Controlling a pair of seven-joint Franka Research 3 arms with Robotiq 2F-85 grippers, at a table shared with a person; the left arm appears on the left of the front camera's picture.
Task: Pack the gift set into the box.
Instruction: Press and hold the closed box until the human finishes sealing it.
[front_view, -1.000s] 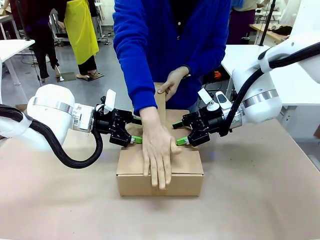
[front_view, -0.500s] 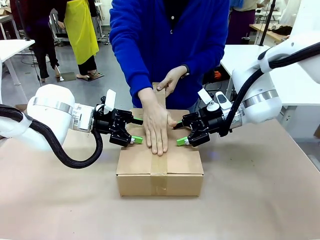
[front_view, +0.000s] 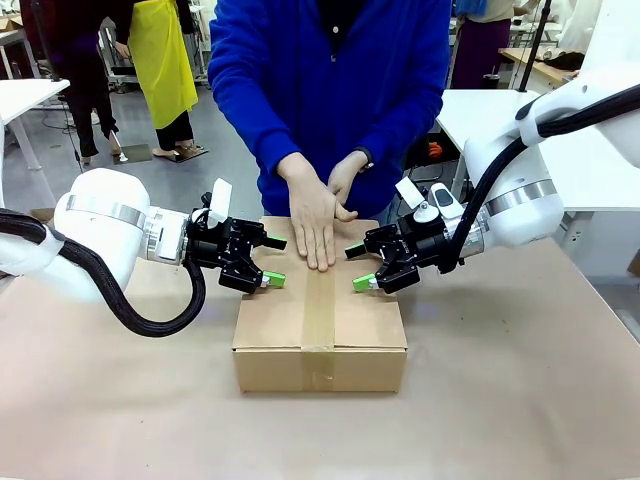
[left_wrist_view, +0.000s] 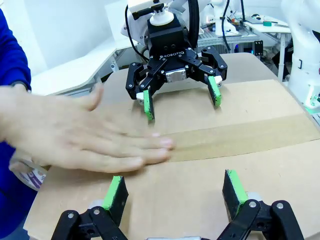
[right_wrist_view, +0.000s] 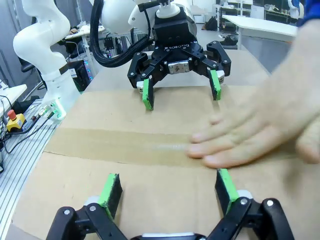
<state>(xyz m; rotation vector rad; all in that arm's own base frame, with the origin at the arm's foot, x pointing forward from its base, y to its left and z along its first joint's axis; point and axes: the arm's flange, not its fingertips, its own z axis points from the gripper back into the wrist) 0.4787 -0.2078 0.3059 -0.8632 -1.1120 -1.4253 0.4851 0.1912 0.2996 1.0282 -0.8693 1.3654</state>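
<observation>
Sits closed on the table (front_view: 520, 400), the box (front_view: 270, 330), flaps down and a strip of brown tape (front_view: 318, 310) run along the centre seam and over the box's near face. Runs with its long axis between the robot's side and the person, broad top upward; tape line follows that axis, pointing from the robot's side toward the person.

On the box's far half, the person's hand (front_view: 313, 222) lies flat on the tape, the other hand (front_view: 345, 178) tucked just behind it at the far edge.

Left of the seam, pressing on the box top with pads well apart and nothing between them: left gripper (front_view: 268, 262). Right of the seam, likewise spread wide and empty, tips down on the cardboard: right gripper (front_view: 358, 266).

Looks like the sealing step, packing apparently done. Next likely calls for steady downward hold on both flaps until the tape is smoothed, then lifting clear
</observation>
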